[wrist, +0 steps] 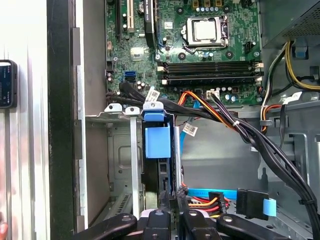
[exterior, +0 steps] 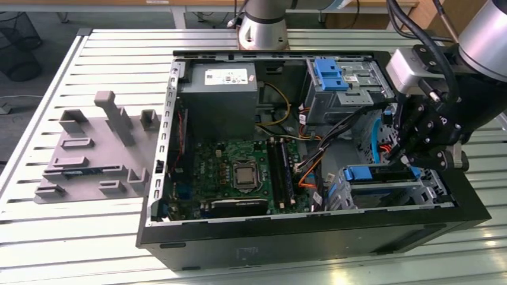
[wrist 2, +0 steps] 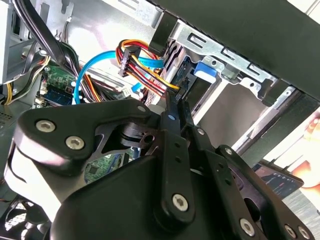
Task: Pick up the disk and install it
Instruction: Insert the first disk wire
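The disk [wrist: 156, 142] stands on edge in the metal drive cage [wrist: 120, 150] at the front corner of the open computer case, its blue bracket [exterior: 366, 174] showing at the top of the cage. My gripper [wrist: 174, 197] is at the disk's end away from the motherboard, shut, with its fingertips [wrist 2: 175, 102] together and nothing between them. The tips are at the disk's edge, or just short of it. In the second wrist view the disk [wrist 2: 202, 70] lies just beyond the fingertips, under the cage's metal frame.
Orange, red and blue cables [wrist 2: 140, 67] hang close beside the fingertips. The motherboard [exterior: 237, 172] covers part of the case floor. A grey metal box [exterior: 218, 89] and a second cage with a blue latch [exterior: 329, 74] sit at the back. A grey fixture [exterior: 95, 148] lies on the table at the exterior view's left.
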Action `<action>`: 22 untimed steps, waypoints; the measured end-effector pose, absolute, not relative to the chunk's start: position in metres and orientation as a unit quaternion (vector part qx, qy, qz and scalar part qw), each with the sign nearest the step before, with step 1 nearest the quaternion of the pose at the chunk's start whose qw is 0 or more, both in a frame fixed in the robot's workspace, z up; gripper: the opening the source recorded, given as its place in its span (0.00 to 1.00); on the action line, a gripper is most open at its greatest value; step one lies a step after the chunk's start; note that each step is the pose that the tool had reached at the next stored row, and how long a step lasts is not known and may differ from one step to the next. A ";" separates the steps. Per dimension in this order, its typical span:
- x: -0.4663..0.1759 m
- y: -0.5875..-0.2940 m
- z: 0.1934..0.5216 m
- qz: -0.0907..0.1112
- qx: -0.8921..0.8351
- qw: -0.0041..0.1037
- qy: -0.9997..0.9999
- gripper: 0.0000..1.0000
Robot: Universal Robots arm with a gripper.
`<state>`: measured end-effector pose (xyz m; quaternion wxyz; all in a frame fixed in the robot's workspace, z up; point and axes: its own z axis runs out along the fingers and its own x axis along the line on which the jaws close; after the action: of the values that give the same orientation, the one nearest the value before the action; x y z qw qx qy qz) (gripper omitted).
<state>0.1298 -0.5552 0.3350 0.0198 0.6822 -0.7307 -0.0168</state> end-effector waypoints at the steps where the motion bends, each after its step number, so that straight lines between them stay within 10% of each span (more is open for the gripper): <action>1: 0.130 -0.555 0.335 -0.017 0.682 0.020 -0.731 0.17; 22: 0.132 -0.557 0.336 -0.021 0.681 0.024 -0.731 0.17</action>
<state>0.1320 -0.5571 0.3361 0.0241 0.6813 -0.7313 -0.0210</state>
